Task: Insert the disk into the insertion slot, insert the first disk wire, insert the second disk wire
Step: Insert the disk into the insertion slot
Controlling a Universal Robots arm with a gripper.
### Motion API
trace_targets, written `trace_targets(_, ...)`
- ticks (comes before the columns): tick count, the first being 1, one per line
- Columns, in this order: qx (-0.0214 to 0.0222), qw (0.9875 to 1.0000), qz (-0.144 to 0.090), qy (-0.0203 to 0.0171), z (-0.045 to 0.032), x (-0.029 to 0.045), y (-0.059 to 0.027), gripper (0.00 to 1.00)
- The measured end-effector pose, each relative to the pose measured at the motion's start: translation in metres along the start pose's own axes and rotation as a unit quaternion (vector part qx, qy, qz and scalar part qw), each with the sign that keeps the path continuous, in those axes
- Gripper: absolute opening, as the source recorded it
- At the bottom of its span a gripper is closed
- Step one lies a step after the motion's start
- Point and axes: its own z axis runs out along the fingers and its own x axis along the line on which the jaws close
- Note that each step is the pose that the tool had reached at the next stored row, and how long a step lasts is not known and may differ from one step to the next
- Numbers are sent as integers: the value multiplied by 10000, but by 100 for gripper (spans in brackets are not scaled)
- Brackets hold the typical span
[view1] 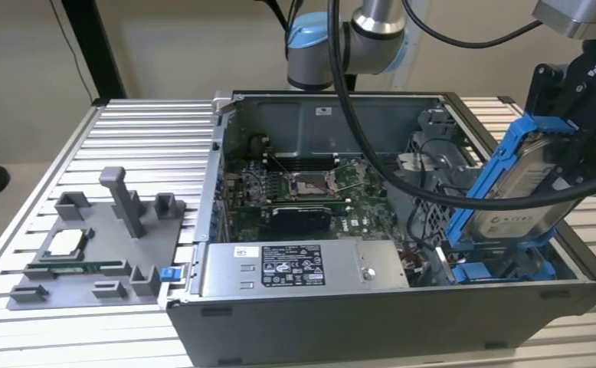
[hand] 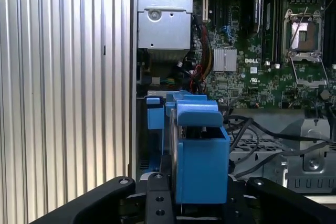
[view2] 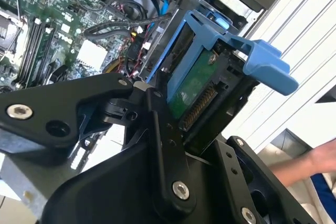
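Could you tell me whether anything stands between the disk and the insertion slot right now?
Nothing visible does. The tool holds the disk tilted, its lower end right above the insertion slot. Black cables pass close beside it on the motherboard side, seemingly not beneath it.

Disk: silver-grey drive, white label, blue carrier frame. Raised above case, tilted, upper end toward 1 o'clock, lower end toward 7. At 3 o'clock in exterior view. Not seated. Insertion slot: blue-fitted bay, case's 5 o'clock corner, just below disk's lower end.
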Motion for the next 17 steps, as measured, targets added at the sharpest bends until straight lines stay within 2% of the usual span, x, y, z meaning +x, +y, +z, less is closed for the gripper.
trace_targets(13,4,9999,-100,3,55,3,-8,0)
trace_targets(17,32,9999,-102,0,110,6,-13,0)
